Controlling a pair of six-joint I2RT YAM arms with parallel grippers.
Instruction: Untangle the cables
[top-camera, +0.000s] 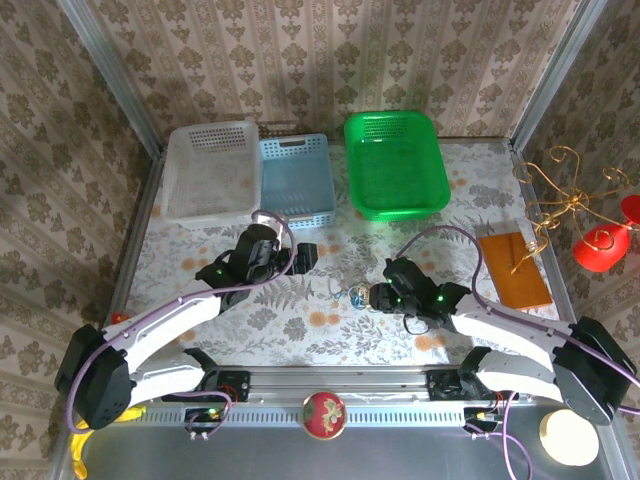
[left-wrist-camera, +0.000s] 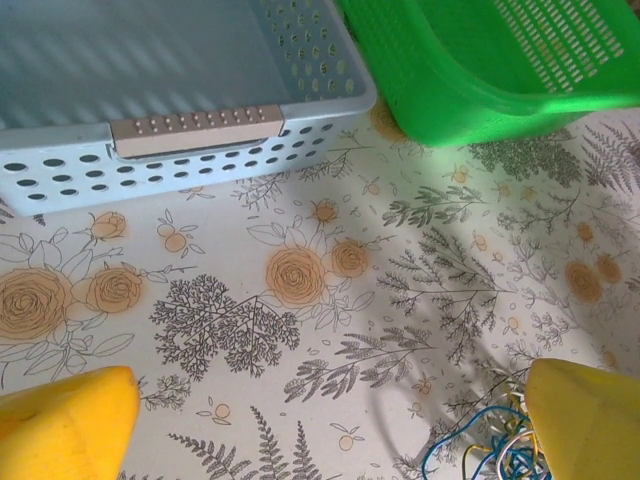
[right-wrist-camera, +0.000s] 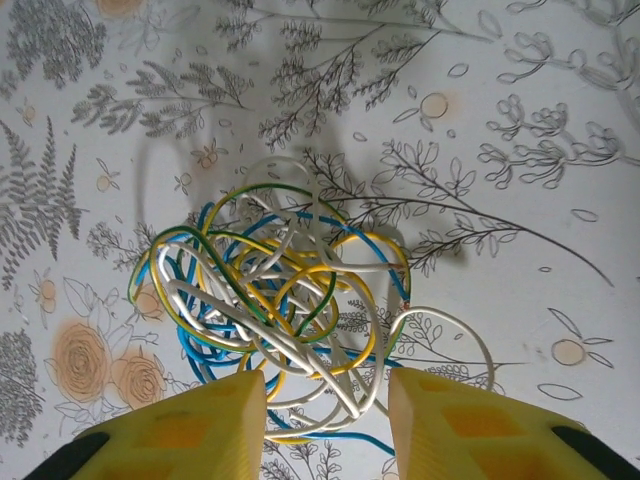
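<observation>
Right pincer (right-wrist-camera: 327, 385) low over the floral counter (right-wrist-camera: 540, 230), yellow fingers apart, straddling the near edge of the cables (right-wrist-camera: 270, 290), a tangle of yellow, blue and white loops mid-counter, left pincer (left-wrist-camera: 325, 400) spread wide nearby, blue basket (left-wrist-camera: 200, 150) and green basket (left-wrist-camera: 480, 70) beyond.

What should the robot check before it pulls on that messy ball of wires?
1. Bunched tangle of thin yellow, blue, white and green wires reaches between the yellow fingers of the right gripper: ok, its near loops sit in the gap.
2. Right jaws pinching a wire: not ok, they stand apart.
3. Left gripper open: ok, fingers wide apart.
4. Left gripper centred on the tangle: not ok, the wires lie beside one finger.
5. Wires separated: not ok, all knotted together.
6. Light blue plastic basket clear of the tangle: ok, bare tablecloth between.
</observation>
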